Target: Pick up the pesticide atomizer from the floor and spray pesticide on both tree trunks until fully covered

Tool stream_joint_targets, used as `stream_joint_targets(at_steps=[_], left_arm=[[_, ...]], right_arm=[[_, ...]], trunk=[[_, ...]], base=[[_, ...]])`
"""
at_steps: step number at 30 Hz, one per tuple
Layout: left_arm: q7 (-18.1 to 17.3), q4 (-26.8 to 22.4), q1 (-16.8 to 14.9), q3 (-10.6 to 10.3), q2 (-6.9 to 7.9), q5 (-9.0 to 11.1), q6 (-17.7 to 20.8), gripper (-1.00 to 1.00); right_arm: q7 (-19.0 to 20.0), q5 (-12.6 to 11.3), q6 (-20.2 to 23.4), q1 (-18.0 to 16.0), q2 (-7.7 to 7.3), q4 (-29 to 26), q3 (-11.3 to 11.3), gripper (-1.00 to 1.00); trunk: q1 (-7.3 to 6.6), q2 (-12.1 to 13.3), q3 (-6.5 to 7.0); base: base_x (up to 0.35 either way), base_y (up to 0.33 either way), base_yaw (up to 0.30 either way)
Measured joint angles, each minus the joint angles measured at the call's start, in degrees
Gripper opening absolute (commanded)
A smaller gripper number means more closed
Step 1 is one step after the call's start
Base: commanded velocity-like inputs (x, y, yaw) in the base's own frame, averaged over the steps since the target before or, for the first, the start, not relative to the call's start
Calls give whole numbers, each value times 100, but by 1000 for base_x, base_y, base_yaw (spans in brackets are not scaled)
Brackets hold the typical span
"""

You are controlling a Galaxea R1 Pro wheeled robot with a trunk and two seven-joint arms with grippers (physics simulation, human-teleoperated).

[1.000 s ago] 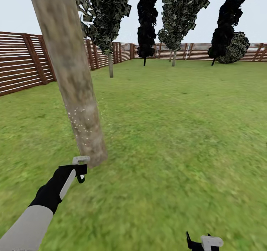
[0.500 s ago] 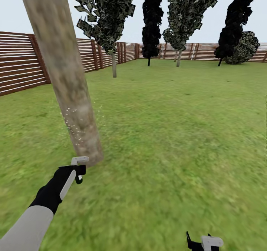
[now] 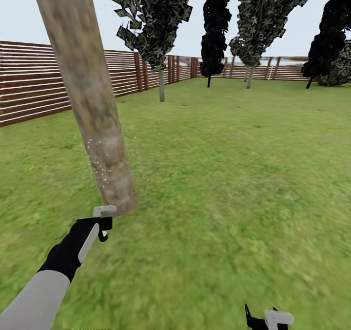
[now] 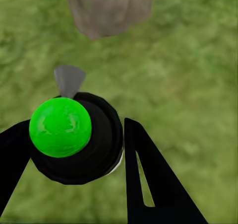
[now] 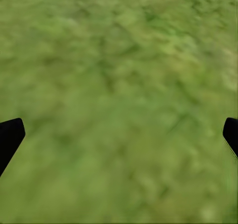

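Observation:
The nearest tree trunk (image 3: 87,91), thick and pale grey-beige, leans across the left of the head view, with fine white spray specks low on its bark. Just below its foot, my left gripper (image 3: 104,227) is shut on the pesticide atomizer (image 3: 105,211). In the left wrist view the atomizer (image 4: 84,144) is a dark round body with a bright green ball on it. It sits between the black fingers (image 4: 148,174), and its grey nozzle points at the trunk's base (image 4: 109,10). My right gripper (image 3: 265,316) hangs low over grass, open (image 5: 119,134).
Green lawn spreads all around. A red-brown slat fence (image 3: 29,91) runs along the left and back. Another tree (image 3: 158,23) stands by the fence, and several dark trees (image 3: 217,23) line the far end.
The whole view has swung left, so the far trees and fence sit further right in the picture. My left arm with the atomizer stays by the trunk's foot; specks still show on the bark.

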Motion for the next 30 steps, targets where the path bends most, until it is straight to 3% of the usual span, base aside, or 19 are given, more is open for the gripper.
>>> stream_joint_targets(at_steps=[8, 10, 30], left_arm=[[124, 44, 1, 7, 19, -10, 7, -100], [125, 66, 1, 155, 19, -18, -2, -100], [125, 70, 1, 211, -14, -33, -9, -100]], right_arm=[[0, 1, 0, 0, 0, -3, 0, 100], [0, 0, 0, 0, 0, 1, 0, 100], [0, 0, 0, 0, 0, 2, 0, 100]], trunk=[[0, 0, 0], [0, 0, 0], [0, 0, 0]], base=[[98, -274, 279], [98, -274, 220], [163, -240, 45]])
